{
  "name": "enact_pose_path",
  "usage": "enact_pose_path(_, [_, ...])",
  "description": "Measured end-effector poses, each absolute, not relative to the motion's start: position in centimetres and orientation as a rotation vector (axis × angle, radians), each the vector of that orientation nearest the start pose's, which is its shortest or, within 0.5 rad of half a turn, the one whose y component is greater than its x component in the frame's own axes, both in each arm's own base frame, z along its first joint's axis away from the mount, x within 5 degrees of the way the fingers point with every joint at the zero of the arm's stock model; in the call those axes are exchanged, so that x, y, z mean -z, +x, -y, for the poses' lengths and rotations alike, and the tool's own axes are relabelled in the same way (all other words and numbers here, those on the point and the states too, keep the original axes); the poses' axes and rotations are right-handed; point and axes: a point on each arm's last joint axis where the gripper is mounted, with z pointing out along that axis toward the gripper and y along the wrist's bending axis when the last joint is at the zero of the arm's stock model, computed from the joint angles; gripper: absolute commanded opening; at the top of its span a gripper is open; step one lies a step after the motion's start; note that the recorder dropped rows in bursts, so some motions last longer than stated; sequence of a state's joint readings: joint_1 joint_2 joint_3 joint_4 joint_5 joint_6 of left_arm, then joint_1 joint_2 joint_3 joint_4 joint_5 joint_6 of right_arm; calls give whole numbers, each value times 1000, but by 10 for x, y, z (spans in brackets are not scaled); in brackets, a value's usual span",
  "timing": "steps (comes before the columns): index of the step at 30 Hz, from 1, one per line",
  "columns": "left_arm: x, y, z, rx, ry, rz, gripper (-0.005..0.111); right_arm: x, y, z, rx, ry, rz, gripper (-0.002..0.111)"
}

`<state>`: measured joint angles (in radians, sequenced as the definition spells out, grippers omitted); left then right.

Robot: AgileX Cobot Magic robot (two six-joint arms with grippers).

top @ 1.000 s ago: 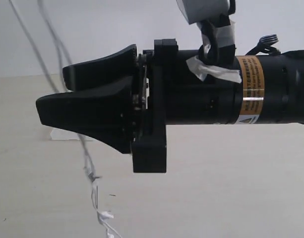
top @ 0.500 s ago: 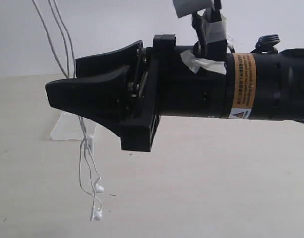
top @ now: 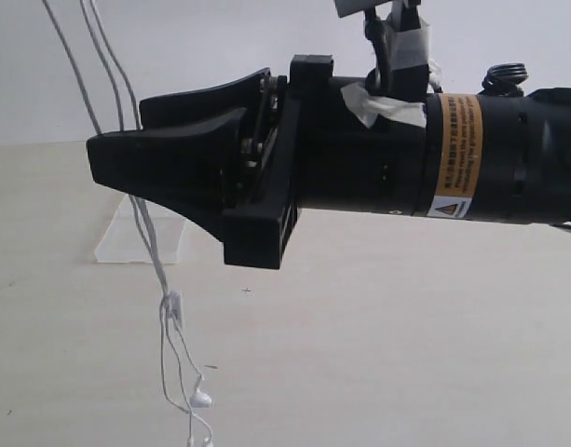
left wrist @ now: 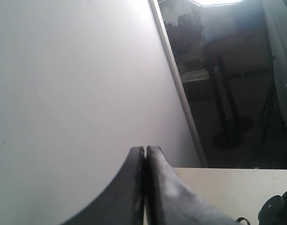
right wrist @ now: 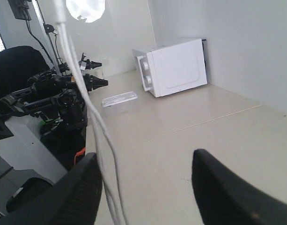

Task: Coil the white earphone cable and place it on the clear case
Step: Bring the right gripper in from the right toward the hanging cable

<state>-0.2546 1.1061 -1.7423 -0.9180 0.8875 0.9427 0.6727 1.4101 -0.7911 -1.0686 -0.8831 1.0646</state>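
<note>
Your white earphone cable (top: 173, 307) is off the table (top: 406, 354). It hangs in loose strands that enter at the top of the exterior view, pass behind the right gripper (right wrist: 145, 159) and run out of frame at the bottom, with one earbud (top: 201, 399) dangling low; you can't tell whether it touches the table. It's not coiled and not on the clear case (top: 136, 237), which lies flat on the table behind the hanging strands in the exterior view. The right wrist view shows the case well away from the gripper, near a white microwave (right wrist: 173, 65). Right jaws are spread wide and grip nothing. The cable runs just beside one finger (right wrist: 82, 187), and you can't tell whether it's touching. That arm is level above the table and fills most of the exterior view. Left gripper (left wrist: 144, 149) points at a white wall (left wrist: 63, 93) with its jaws pressed together, tips meeting. Its wrist view doesn't let you tell whether the cable is pinched between them, and what holds the cable's top end is out of frame.
</note>
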Motion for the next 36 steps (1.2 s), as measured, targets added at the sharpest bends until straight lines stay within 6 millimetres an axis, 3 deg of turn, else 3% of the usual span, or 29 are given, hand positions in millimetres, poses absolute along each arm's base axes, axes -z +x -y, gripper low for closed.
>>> enact_pose_path(10, [-580, 135, 93, 495, 876, -1253, 0, -300, 186, -227, -1249, -978, -1414, 47])
enact_pose_path(16, [-580, 135, 93, 495, 876, -1253, 0, -300, 186, -227, -1249, -978, -1414, 23])
enact_pose_path(20, [-580, 137, 94, 497, 877, -1257, 0, -300, 186, -227, -1249, -978, -1414, 16])
enact_pose_path(28, [-580, 138, 94, 497, 877, -1259, 0, -301, 184, -227, -1273, -989, -1389, 17])
enact_pose_path(36, [-580, 138, 94, 497, 877, -1259, 0, -302, 183, -227, -1278, -993, -1384, 33])
